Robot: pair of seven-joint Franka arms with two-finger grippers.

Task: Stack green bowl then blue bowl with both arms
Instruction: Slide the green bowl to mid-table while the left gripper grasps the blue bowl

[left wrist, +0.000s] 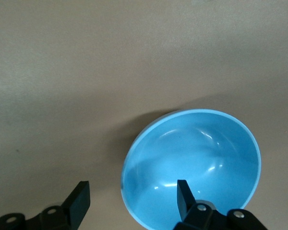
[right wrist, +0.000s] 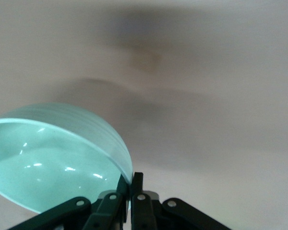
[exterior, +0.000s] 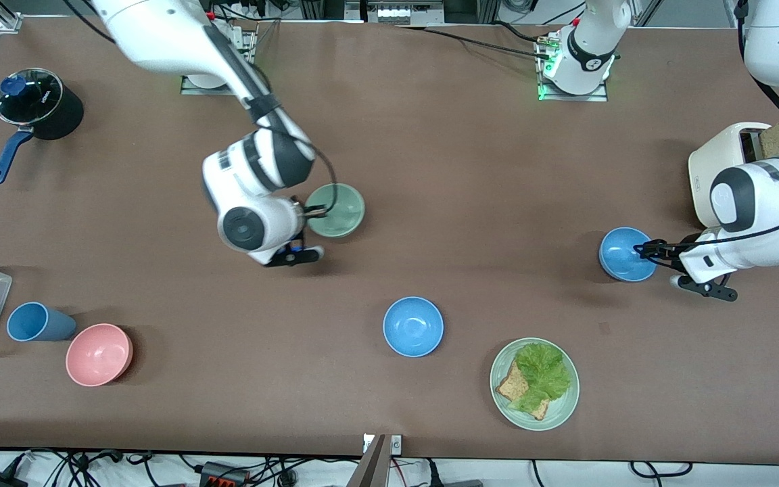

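Fingers on the right gripper (exterior: pixel 313 212) are pinched tight on the rim of the small glossy mint-green bowl (exterior: pixel 337 210), which looks lifted and tilted in the right wrist view. Left gripper (exterior: pixel 641 249) has its fingers apart, straddling the rim of one glossy sky-blue bowl (exterior: pixel 625 253), one finger inside and one outside.

Count: two matching round blue bowls, one green, one pink bowl (exterior: pixel 99 354). The second blue bowl (exterior: pixel 413 326) sits nearer the front camera than the green one, just beside the flat pale-green plate (exterior: pixel 564 408) of lettuce and toast. Both arms reach in with wrists bent sideways.
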